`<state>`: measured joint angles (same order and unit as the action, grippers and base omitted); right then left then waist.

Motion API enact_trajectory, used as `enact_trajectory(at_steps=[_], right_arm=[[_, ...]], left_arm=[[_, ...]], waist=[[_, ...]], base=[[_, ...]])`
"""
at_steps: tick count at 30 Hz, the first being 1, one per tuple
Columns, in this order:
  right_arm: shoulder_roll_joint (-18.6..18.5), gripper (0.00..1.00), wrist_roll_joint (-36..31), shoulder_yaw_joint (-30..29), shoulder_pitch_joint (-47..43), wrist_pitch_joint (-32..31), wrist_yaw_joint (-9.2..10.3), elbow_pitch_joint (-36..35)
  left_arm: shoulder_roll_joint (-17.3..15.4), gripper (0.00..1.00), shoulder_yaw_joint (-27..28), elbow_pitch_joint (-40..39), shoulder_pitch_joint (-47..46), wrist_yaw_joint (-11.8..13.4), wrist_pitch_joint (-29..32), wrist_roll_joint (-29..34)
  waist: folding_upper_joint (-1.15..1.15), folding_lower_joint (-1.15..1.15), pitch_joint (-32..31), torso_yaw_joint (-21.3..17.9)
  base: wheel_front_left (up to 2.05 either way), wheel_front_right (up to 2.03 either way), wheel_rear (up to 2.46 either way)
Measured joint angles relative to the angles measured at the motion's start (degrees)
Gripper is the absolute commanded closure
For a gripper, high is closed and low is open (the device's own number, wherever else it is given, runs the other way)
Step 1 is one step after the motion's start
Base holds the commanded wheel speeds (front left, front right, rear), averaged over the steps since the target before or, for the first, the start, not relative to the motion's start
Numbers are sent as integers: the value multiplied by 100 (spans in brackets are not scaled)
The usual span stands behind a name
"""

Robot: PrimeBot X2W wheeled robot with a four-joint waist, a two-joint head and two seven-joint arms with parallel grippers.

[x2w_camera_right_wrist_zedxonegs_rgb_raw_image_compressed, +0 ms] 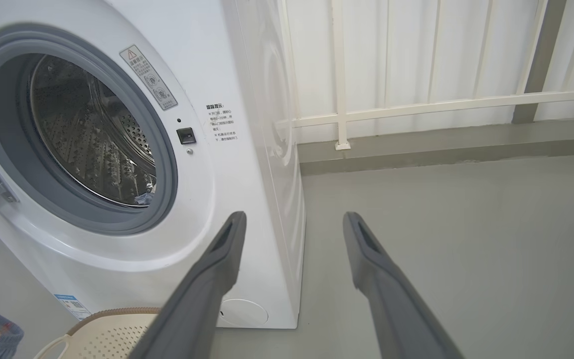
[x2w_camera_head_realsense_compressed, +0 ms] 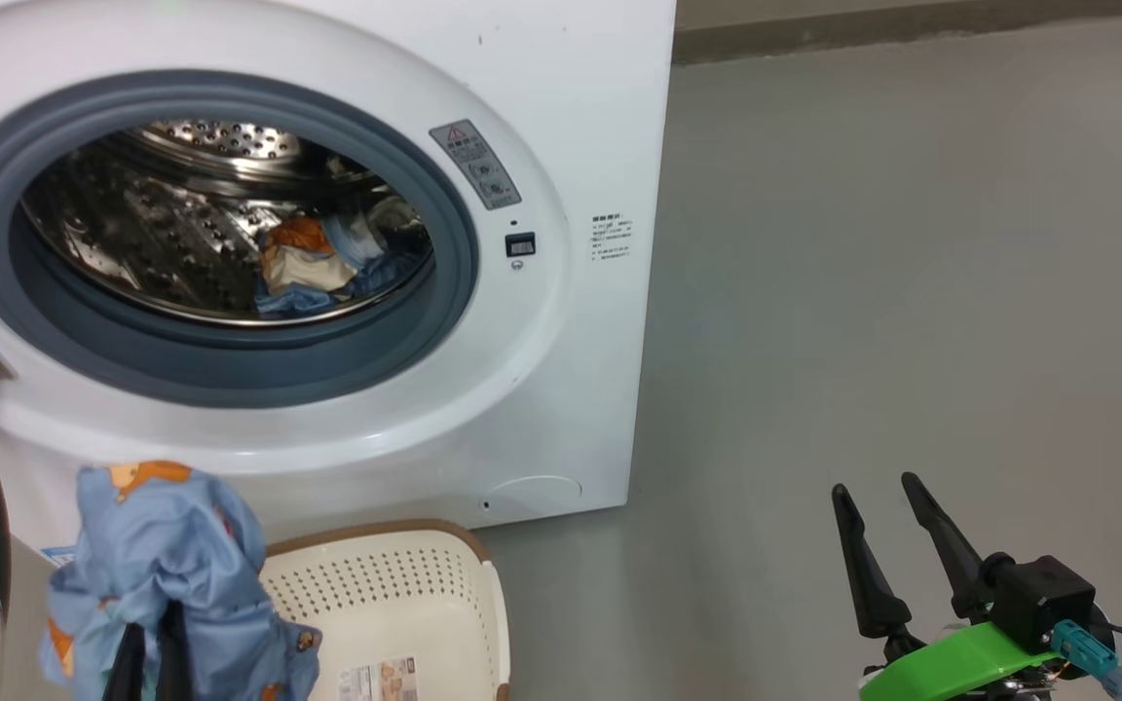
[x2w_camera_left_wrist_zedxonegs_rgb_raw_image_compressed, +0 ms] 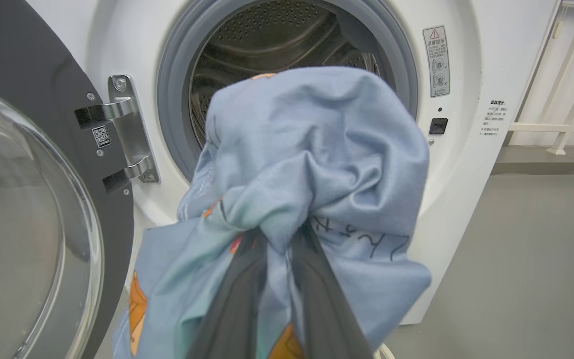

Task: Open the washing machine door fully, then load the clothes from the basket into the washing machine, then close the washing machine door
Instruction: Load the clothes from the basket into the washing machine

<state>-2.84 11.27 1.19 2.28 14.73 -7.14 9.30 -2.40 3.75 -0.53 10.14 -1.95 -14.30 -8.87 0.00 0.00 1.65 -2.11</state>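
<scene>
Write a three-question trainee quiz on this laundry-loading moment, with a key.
1. True or false: the left gripper is shut on the clothes.
2. The washing machine door is: A) closed over the mouth, B) standing open on its hinge, C) lying flat on the floor.
3. Fill in: the right gripper has its jaws ___ and holds nothing.

Key: 1 true; 2 B; 3 open.
</scene>
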Motion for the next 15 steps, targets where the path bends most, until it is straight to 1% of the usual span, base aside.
enact_trajectory(at_steps=[8,14,15], right_arm=[[1,0,0,22,65,0,0,-76],[1,0,3,30,386,0,0,-148],[1,0,3,35,430,0,0,-166]], left_arm=[[1,100,-182,12,-602,-70,0,-94],[23,100,-218,80,-1513,-145,0,-91],[26,100,-205,108,-1686,-192,0,-88]], waist=[[0,0,369,-30],[0,0,810,-69],[0,0,891,-79]], base=[[0,0,0],[0,0,0],[0,0,0]])
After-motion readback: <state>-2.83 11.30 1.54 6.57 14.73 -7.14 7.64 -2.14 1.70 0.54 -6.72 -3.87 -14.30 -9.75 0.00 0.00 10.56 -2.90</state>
